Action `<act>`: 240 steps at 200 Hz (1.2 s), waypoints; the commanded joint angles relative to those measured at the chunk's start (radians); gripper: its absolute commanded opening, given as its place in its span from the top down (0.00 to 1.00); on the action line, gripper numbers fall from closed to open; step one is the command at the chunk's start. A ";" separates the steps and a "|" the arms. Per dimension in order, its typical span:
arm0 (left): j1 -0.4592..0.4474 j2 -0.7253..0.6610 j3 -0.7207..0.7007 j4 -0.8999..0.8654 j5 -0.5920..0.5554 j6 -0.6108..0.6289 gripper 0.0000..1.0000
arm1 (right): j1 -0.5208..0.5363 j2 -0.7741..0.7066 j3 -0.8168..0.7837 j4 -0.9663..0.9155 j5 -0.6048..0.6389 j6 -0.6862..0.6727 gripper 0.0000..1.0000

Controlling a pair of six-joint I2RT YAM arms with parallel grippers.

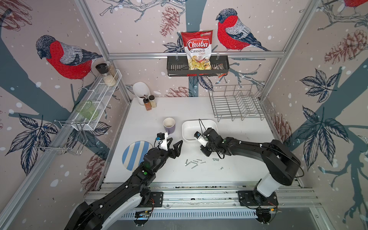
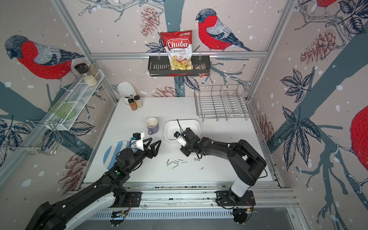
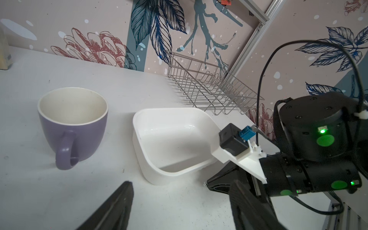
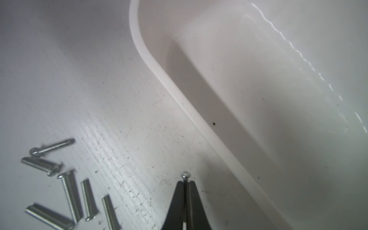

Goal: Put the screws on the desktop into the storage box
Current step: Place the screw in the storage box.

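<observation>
Since the right arm's own wrist covers them in both top views, I log the right fingers point(image 4: 181, 188) from the wrist camera alone.

- Right fingers: pressed together, clamped on one screw point(image 4: 185, 175). Its head pokes out past the tips and its shank is buried between them. I cannot tell whether the tips touch the surface point(image 4: 119, 99).
- Storage box point(image 4: 151, 57): its rim runs just beside those fingers. The far walls are cut off by the frame.
- Loose screws point(image 4: 67, 189): six in that view, lying on the surface on the side of the fingers away from the box, near but apart. The outermost are cut off and several are blurred. In a top view the scatter point(image 1: 194, 162) lies behind the right fingers, too small for me to count.
- Left fingers point(image 1: 178, 145): spread wide, holding nothing. Their wrist view shows only two dark stubs point(image 3: 121, 201), cut by the frame edge.
- Mug point(image 1: 169, 125): just ahead of the left fingers.
- Plate point(image 1: 135, 155): behind them on their left, partly under the arm.
</observation>
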 commanded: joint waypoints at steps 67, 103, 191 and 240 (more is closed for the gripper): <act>-0.181 0.270 0.165 -0.059 0.107 0.247 0.30 | -0.257 0.005 0.163 0.020 -0.111 0.103 1.00; -0.257 0.395 0.275 -0.179 0.073 0.312 0.31 | -0.290 0.152 0.265 -0.011 0.071 0.131 1.00; -0.326 0.594 0.349 -0.286 -0.012 0.266 0.40 | -0.238 0.287 0.325 -0.041 0.196 0.154 1.00; -0.330 0.662 0.390 -0.308 0.028 0.322 0.48 | -0.230 0.325 0.352 -0.064 0.208 0.152 1.00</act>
